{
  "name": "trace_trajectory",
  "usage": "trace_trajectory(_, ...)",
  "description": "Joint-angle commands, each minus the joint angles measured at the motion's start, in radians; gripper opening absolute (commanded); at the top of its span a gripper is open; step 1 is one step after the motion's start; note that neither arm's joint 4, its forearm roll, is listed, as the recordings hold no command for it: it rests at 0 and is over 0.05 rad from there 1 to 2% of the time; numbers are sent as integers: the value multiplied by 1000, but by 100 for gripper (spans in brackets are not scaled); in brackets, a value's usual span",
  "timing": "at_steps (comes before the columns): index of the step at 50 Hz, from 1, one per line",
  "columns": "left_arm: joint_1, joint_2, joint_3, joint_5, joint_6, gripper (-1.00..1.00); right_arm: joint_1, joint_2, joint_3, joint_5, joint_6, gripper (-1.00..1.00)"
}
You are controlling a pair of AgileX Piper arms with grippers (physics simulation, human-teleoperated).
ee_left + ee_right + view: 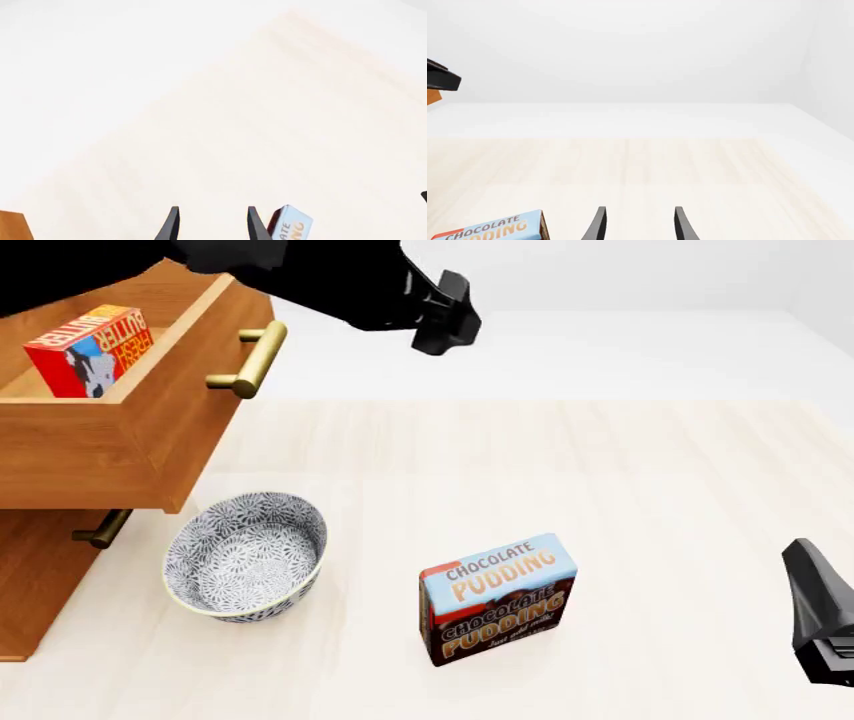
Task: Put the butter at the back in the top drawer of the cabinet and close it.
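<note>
We are seeing the butter (pixel 90 348) sitting inside the pulled-out top drawer (pixel 127 445); left tool (pixel 210 224) hanging apart, holding nothing; right tool (pixel 637 224) likewise apart over the desk (pixel 641 500).

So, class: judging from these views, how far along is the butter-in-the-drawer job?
Done: the butter already stands inside the open top drawer of the cabinet. In hand: nothing; the left tool and right tool both show open, empty fingers, the left arm raised beside the drawer's handle. Left: pushing the drawer shut.
</note>
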Motion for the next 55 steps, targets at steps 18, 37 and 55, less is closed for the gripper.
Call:
trace_trajectory(18,39,77,46,-59,-26,100,0,0,0,0,0,100)
trace_trajectory(37,104,95,85,-89,-5,100,0,0,0,0,0,100)
trace_trajectory(55,151,69,125,-102,12,100,0,0,0,0,0,100)
